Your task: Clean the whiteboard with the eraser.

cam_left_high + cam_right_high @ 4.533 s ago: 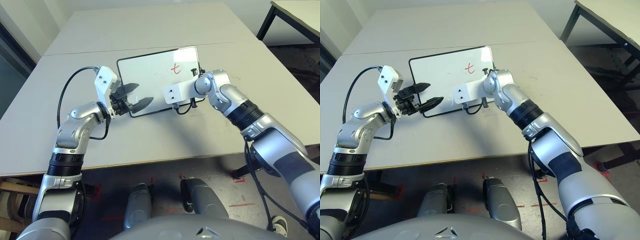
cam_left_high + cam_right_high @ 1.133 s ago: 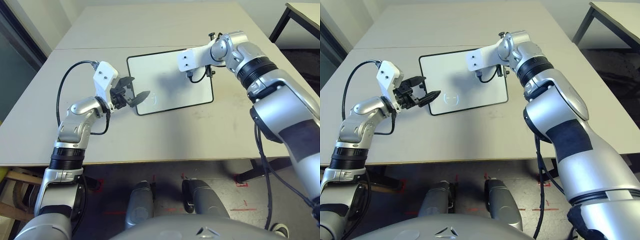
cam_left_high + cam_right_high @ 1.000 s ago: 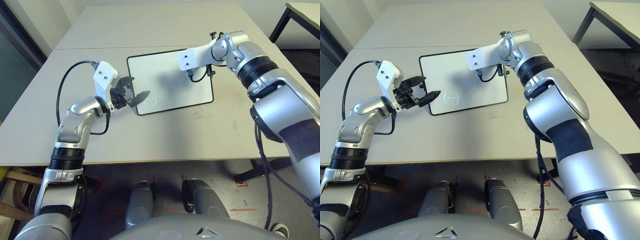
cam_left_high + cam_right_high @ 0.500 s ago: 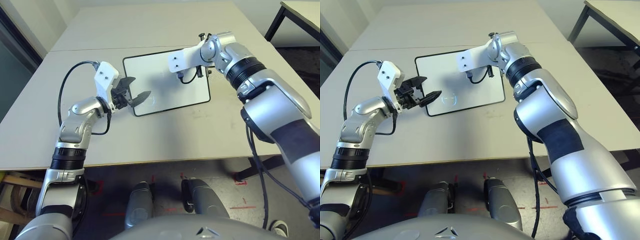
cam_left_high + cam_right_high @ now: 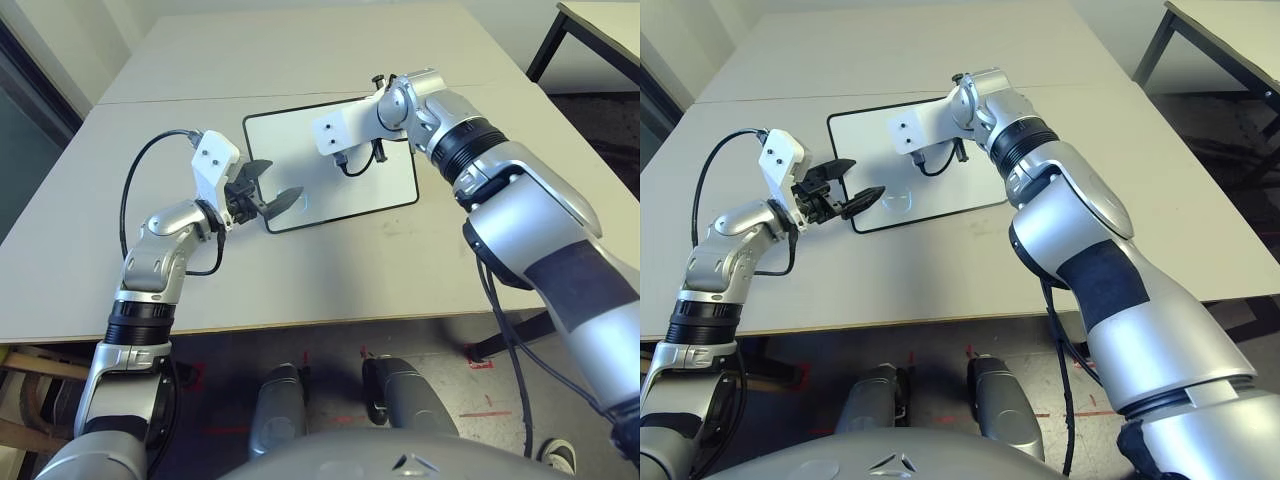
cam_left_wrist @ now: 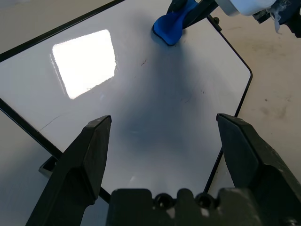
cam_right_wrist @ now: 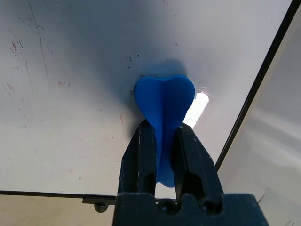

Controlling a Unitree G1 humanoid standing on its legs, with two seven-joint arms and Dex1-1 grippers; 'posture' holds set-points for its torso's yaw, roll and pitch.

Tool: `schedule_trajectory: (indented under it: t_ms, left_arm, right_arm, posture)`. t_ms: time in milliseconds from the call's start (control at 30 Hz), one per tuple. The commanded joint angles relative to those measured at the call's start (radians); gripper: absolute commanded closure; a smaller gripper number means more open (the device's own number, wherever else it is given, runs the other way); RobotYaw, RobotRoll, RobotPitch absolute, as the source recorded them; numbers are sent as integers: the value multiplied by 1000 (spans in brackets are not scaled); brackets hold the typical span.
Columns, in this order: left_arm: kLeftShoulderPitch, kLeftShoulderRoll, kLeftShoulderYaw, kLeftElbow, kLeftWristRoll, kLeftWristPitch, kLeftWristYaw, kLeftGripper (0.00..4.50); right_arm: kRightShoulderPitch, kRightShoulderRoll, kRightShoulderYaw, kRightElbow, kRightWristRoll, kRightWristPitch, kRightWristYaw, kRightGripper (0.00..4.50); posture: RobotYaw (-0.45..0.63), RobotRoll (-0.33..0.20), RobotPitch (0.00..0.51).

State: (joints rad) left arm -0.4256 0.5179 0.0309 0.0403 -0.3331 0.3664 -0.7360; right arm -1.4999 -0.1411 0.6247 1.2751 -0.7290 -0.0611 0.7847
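Whiteboard (image 5: 350, 190) beneath right gripper's (image 7: 164, 134) blue eraser (image 7: 164, 101)

So the table in front of me is a big pale greyish-beige one (image 5: 300, 285), with a thin dark seam running across it on the far side. Behind it there's a plain whitish wall (image 5: 240, 7), plus ribbed light panelling (image 5: 62, 50) off past the far left corner, and a dark bluish pane (image 5: 25, 130) over on my left. Second light-topped table (image 5: 610, 22) with dark legs sits beyond the far right corner. Some wooden furniture (image 5: 38, 400) is low on my left. Floor's dark grey (image 5: 340, 365) with red marks (image 5: 485, 414) on it.
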Motion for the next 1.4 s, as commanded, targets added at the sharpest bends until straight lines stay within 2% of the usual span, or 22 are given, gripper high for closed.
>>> schedule_trajectory:
  t_ms: [33, 533, 667, 733, 900, 1000, 1067, 1133, 1233, 1400]
  left_arm:
    - [9, -3, -3, -19, 5, 4, 1, 0]
    - [-10, -7, -10, 8, 11, -7, -9, 0]
    - [-15, -8, -13, 15, 13, -10, -11, 0]
    - [-16, -10, -15, 16, 13, -11, -11, 0]
    - [-14, -17, -21, 21, 14, -15, -12, 0]
    - [-15, -27, -26, 34, 16, -24, -13, 0]
    - [-17, -35, -30, 39, 17, -27, -14, 0]
    - [-19, -42, -31, 42, 18, -28, -13, 0]
    - [-22, -49, -34, 48, 21, -32, -13, 0]
    - [-26, -58, -36, 59, 26, -39, -12, 0]
  right_arm:
    - [10, -8, 17, 6, -11, -7, -2, 4197]
    - [19, -148, 29, 24, -19, 0, -14, 4197]
    - [19, -167, 2, 16, 9, 3, 11, 4197]
    - [12, -185, -49, -11, 67, 13, 92, 4197]
    - [43, -251, -157, -181, 206, 153, 387, 4197]
    - [143, -362, -179, -438, 249, 323, 594, 4197]
    - [205, -429, -183, -558, 251, 444, 666, 4197]
    - [248, -473, -180, -622, 248, 535, 693, 4197]
    - [290, -512, -176, -574, 233, 642, 663, 4197]
    - [267, -459, -206, -352, 263, 757, 526, 4197]
  posture:
    - [-22, 0, 82]
    - [-42, 0, 81]
    - [-49, 0, 80]
    - [-55, 0, 82]
    - [-71, 0, 88]
    - [-88, 0, 93]
    - [-94, 0, 95]
    - [-102, 0, 98]
    - [-109, 0, 100]
    - [-111, 0, 100]
